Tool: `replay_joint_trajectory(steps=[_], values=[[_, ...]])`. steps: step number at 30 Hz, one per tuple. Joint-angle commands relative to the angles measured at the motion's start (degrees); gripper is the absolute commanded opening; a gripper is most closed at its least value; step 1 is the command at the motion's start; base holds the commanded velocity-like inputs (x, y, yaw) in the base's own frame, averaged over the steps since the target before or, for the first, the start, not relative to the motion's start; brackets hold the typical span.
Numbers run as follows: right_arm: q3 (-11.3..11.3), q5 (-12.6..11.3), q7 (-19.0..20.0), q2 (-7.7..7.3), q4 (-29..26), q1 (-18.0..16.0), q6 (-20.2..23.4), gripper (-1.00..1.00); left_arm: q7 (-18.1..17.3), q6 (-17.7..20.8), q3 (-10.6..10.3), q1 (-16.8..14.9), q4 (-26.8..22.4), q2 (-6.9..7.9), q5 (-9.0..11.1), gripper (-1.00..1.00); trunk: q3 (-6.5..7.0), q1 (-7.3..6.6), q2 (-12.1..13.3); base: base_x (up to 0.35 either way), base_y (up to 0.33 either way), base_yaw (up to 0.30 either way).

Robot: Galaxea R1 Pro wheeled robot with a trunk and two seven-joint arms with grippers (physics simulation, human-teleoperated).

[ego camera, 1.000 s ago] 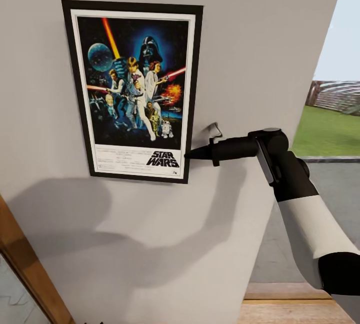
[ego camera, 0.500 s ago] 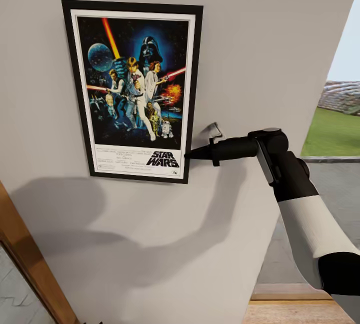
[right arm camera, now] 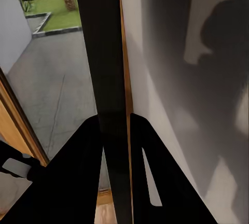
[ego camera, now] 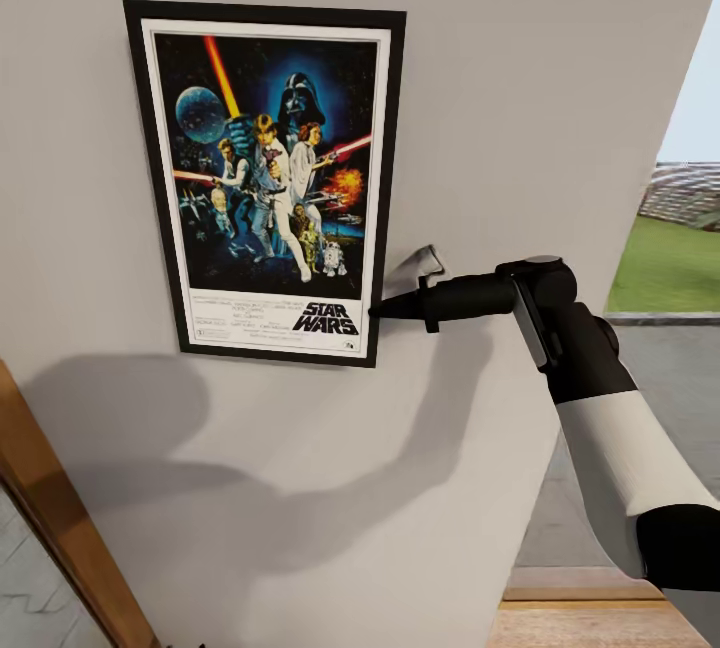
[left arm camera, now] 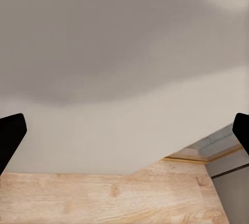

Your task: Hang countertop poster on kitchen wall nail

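Nearest you, your left gripper [left arm camera: 124,130] has its two black fingertips spread far apart with nothing between them, facing a bare stretch of the grey wall [left arm camera: 119,53] above the wooden floor [left arm camera: 104,198]. It is idle and plays no part here.

Your right gripper [ego camera: 385,308] reaches across from the right and is clenched on the poster [ego camera: 268,180], low on its right-hand frame edge, just above the bottom right corner. The right wrist view confirms it: the black frame edge [right arm camera: 106,79] runs straight down between the two fingers [right arm camera: 150,172], with the wall just beside it.

Over the last second the arm and poster have not shifted in the head view, but the wall behind them has: you are moving and carrying the poster along, altering the strip of lawn [ego camera: 665,263] past the wall's right edge. The poster is held upright in front of the wall. No nail can be seen. The poster is still being carried and is not yet hung.
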Motion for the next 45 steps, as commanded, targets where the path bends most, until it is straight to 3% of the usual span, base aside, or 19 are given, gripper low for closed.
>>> replay_joint_trajectory(steps=[1, 11, 45], values=[[0.1, -0.2, 0.1, -0.04, 0.0, 0.0, 0.8, -1.00, -0.1, -0.3, -0.3, 0.0, 0.0, 0.01, 0.3, 1.00, -0.03, 0.02, 0.0, 0.000, 0.125, 0.000], [0.1, -0.2, 0.1, -0.04, 0.0, 0.0, 0.7, -1.00, -0.1, -0.3, -0.3, 0.0, 0.0, 0.02, 0.3, 1.00, -0.03, 0.02, 0.0, 0.000, 0.121, 0.000], [0.1, -0.2, 0.1, -0.04, -0.1, -0.1, 0.8, -1.00, -0.1, -0.3, -0.3, 0.0, 0.1, 0.03, 0.3, 1.00, -0.03, 0.02, 0.0, 0.000, 0.003, 0.000]])
